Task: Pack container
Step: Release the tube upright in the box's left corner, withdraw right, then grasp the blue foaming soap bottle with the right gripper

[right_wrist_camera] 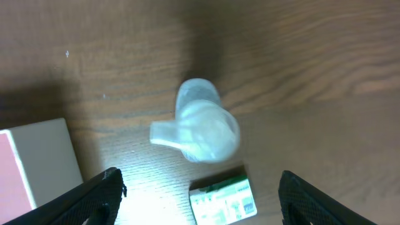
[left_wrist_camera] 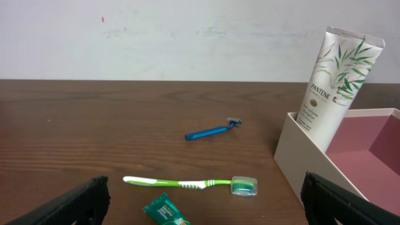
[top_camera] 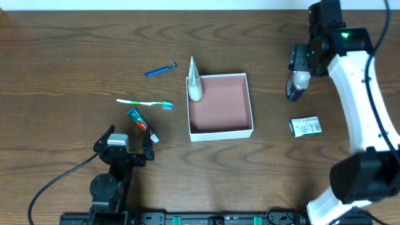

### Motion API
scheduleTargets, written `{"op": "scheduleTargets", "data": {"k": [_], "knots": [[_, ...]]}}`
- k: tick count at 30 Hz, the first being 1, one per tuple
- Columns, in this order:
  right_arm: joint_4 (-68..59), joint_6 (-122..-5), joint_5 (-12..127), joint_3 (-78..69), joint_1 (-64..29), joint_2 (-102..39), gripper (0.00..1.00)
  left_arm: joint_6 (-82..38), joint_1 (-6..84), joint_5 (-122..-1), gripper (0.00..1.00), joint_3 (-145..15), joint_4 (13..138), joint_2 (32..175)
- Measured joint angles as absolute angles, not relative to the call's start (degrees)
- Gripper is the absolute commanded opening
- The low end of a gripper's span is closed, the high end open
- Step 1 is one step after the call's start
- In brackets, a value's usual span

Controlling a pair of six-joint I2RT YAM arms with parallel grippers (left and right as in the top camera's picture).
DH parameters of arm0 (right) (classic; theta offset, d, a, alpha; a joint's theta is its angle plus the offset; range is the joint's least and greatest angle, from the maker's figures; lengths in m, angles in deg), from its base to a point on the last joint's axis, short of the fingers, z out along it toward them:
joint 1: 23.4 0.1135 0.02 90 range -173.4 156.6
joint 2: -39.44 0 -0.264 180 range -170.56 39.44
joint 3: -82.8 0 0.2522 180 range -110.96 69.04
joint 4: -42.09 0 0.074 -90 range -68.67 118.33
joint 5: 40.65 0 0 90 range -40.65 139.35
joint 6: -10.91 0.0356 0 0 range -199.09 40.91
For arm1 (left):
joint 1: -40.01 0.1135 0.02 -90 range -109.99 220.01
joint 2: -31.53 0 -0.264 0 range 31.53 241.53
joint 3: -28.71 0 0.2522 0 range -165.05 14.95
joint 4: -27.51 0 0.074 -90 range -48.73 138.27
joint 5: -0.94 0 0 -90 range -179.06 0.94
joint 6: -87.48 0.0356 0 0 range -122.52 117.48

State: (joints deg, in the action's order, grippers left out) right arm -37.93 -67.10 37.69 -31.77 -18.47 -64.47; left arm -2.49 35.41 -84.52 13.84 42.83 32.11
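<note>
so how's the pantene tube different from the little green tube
The Pantene tube is white with a leaf print; the green tube is dark green. The Pantene tube stands tilted in the container; the green tube lies flat on the table outside it. Both are squeeze tubes.

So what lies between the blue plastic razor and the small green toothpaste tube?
Only the green-and-white plastic toothbrush, lying crosswise between the blue razor and the green toothpaste tube; clearest in the overhead view.
</note>
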Motion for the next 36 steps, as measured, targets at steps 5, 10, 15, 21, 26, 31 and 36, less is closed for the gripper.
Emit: {"op": "scheduleTargets", "data": {"k": [5,10,15,21,26,31,36], "knots": [[-36.91,-71.91,39.52,-31.77,-19.22,-68.56,0.79,-2.49,35.41,-84.52,0.98,13.84,42.83,32.11],[-36.4,-74.51,40.9,-31.77,-20.22,-70.42,0.77,-2.49,35.41,-84.52,0.98,13.84,42.83,32.11],[-35.11,-76.78,41.97,-31.77,-20.33,-71.12,0.73,-2.49,35.41,-84.52,0.98,13.84,42.83,32.11],[-34.22,-78.07,42.08,-31.77,-20.33,-72.76,0.71,-2.49,35.41,-84.52,0.98,13.84,42.83,32.11],[-33.23,-78.53,42.17,-31.77,-20.33,-74.16,0.71,-2.49,35.41,-84.52,0.98,13.84,42.83,32.11],[-32.56,-78.84,42.28,-31.77,-20.33,-74.31,0.63,-2.49,35.41,-84.52,0.98,13.84,42.83,32.11],[-32.25,-79.56,42.34,-31.77,-20.33,-74.31,0.44,-2.49,35.41,-84.52,0.98,13.84,42.83,32.11]]}}
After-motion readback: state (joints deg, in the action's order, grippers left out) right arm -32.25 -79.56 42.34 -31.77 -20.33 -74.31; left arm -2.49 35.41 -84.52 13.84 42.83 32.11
